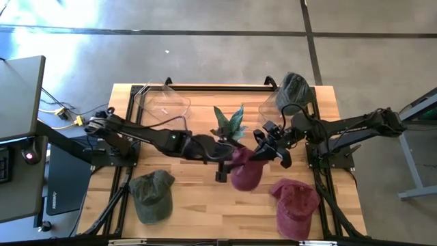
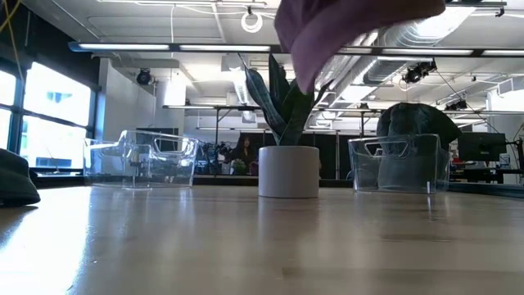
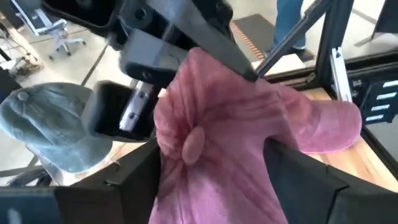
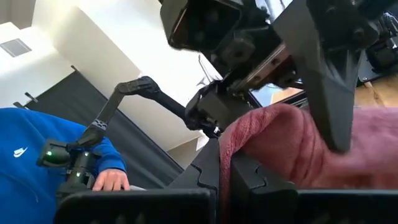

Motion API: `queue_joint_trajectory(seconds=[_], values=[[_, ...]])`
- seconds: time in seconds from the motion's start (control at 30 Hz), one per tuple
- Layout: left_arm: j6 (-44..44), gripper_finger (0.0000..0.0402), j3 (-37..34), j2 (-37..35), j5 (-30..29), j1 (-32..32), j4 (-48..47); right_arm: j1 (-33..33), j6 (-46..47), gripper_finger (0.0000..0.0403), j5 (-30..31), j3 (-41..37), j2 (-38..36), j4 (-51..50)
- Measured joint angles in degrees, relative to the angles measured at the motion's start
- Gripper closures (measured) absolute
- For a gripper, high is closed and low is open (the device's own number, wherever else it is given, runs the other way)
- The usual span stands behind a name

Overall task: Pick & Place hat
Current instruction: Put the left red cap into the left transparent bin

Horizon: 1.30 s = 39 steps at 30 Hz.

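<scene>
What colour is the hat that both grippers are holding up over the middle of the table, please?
The held hat is maroon pink; the left wrist view shows it best.

site: open-plan lab/office | cues: exposed ceiling ducts upper right, strip lights upper left, monitor far right

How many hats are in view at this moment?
4: a maroon hat held between the left hand and right hand; a green hat front-left; a red hat front-right; a dark green hat in the right clear bin.
</scene>
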Motion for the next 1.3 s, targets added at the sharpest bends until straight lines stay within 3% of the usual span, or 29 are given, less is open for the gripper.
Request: queue_joint_trajectory(seconds=[0.23,0.37,0.5,0.63,0.8,0.9,1.1,1.3], values=[[-0.49,0.0198,0.11,0.93,3.16,1.32,0.95,0.0,0.58,0.0401,-1.38,0.0,0.0,0.24],[-0.48,0.025,0.11,0.92,8.66,2.84,0.84,0.02,0.58,0.0402,-2.21,0.0,0.0,0.24],[-0.74,0.0318,0.11,0.93,18.79,4.9,0.78,0.02,0.58,0.04,-2.91,0.0,0.0,0.24],[-4.13,0.0387,0.11,0.93,34.5,7.51,0.86,0.02,0.47,0.0401,-5.31,0.0,0.0,0.12],[-14.6,0.0383,0.11,0.95,56.42,11.22,5.65,0.0,-2.41,0.0399,-6.29,0.0,0.04,-1.7],[-21.77,0.0394,0.11,1.03,64.97,12.39,10.61,0.04,-5.8,0.0397,-6.0,0.22,0.04,-2.92],[-25.89,0.0399,0.09,1.12,69.64,12.56,11.31,0.11,-7.48,0.0384,-5.45,0.09,0.02,-4.14],[-34.85,0.04,0.12,-0.29,75.92,12.34,15.1,-0.51,-2.35,0.0299,-7.25,0.0,-0.17,-5.79]])
